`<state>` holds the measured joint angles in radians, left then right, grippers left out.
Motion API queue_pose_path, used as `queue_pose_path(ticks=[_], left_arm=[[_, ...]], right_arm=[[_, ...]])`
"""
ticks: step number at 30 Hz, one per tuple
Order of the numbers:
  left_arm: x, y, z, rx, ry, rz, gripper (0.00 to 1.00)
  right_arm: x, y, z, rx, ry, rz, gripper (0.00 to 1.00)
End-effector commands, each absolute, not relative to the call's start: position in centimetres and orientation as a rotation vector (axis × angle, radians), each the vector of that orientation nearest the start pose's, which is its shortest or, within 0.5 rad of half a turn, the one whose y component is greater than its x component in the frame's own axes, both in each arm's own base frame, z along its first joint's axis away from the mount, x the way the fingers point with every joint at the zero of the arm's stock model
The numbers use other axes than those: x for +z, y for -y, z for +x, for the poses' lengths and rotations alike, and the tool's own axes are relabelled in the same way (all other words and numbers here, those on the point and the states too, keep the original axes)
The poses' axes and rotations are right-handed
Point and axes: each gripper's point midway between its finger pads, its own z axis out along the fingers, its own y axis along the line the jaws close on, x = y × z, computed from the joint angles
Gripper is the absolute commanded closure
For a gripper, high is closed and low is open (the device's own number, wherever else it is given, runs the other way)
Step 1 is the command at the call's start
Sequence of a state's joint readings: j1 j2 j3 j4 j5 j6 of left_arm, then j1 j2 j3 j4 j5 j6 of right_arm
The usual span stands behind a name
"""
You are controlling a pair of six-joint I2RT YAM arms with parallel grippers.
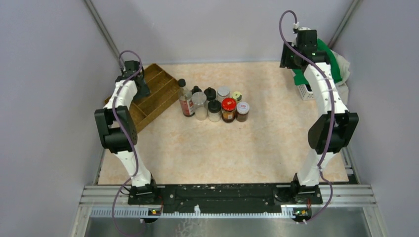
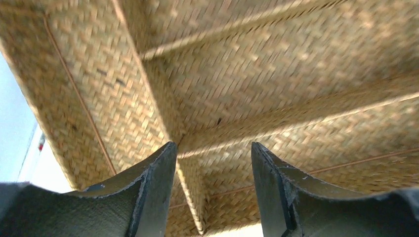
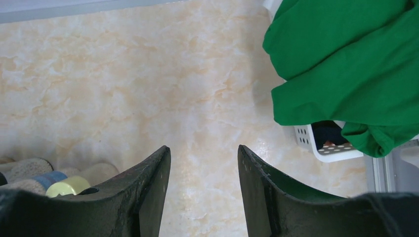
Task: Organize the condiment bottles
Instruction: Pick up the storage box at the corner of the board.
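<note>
The table [image 1: 267,148] lies bare between the right gripper's [image 3: 203,150] jaws, which stand partly apart and empty, with a green cloth [image 3: 346,64] and a white basket [image 3: 321,145] off to their right. The woven tray [image 2: 296,74] fills the view beyond the left gripper [image 2: 212,148], whose jaws are apart and hold nothing, with a divider showing between them. The bottles [image 1: 215,103] stand clustered on the table, left of the right jaws and outside the tray.

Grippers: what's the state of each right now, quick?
Left gripper: open, nothing held, jaws over the tray.
Right gripper: open, empty, above the table.
</note>
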<state>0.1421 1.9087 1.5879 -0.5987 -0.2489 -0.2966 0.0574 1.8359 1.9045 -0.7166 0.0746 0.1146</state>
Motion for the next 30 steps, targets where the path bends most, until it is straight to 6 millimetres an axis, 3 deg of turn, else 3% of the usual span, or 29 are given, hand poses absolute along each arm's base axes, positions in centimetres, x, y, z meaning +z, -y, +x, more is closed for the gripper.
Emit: queue_pose_path(ticks=[1, 4, 9, 17, 26, 28, 30], left_arm=[[12.4, -10.3, 43.7, 0.302, -2.355, -0.826, 0.37], [11.4, -11.1, 42.0, 0.382, -2.353, -0.930, 0.37], [9.8, -11.6, 41.0, 0.400, -2.335, -0.997, 0.37], [8.3, -12.9, 42.3, 0.354, -2.293, -1.079, 0.38], [4.3, -13.5, 43.4, 0.302, -2.335, -1.166, 0.39], [3.8, -13.4, 44.2, 0.279, -2.333, -1.168, 0.44], [3.5, -13.4, 44.9, 0.263, -2.341, -1.167, 0.63]], right_arm=[[26.3, -4.1, 50.2, 0.074, -2.208, 0.070, 0.48], [26.1, -4.8, 50.0, 0.085, -2.215, 0.058, 0.48], [26.1, -5.8, 49.6, 0.108, -2.230, 0.037, 0.48], [25.6, -5.8, 48.9, 0.065, -2.270, 0.007, 0.48], [24.5, -6.0, 48.7, 0.065, -2.296, 0.000, 0.47], [24.3, -6.1, 48.7, 0.071, -2.299, -0.004, 0.47], [24.1, -6.2, 48.6, 0.071, -2.304, -0.005, 0.47]])
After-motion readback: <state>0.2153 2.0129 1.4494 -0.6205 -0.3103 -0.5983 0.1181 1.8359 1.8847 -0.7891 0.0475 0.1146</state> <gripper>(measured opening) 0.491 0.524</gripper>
